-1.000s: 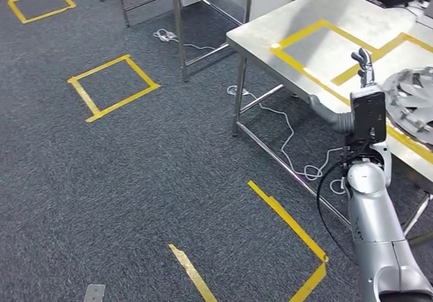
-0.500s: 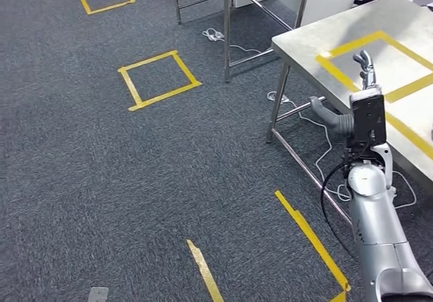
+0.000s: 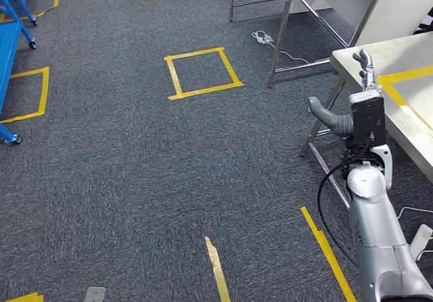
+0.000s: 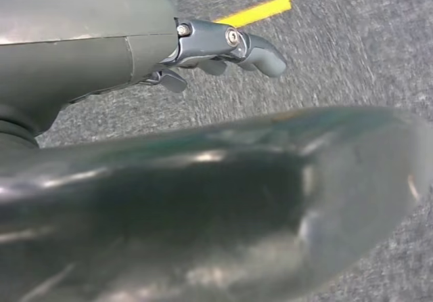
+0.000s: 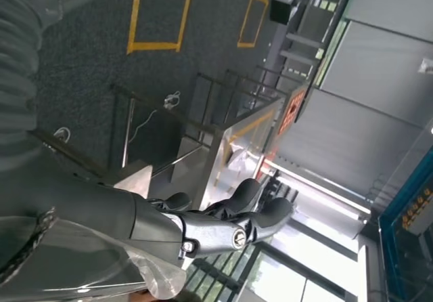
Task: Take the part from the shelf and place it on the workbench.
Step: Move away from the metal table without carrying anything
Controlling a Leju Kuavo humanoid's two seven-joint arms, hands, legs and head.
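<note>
Head view: silver right hand [image 3: 365, 77] raised beside the yellow-taped stainless-steel workbench [image 3: 408, 122], fingers apart, empty. Left hand [image 4: 240, 45] (blurred) seems outstretched over grey carpet [image 3: 128, 180], holding nothing. The part's place and look I cannot tell.

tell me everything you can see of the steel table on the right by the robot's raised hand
The bare steel table has a flat, dull silver top with yellow tape lines marking a box on it. A slanted steel leg and a low rail run beneath its near corner, standing on dark grey carpet. The right hand is raised in front of its corner, holding nothing; contact with the top cannot be told.
</note>
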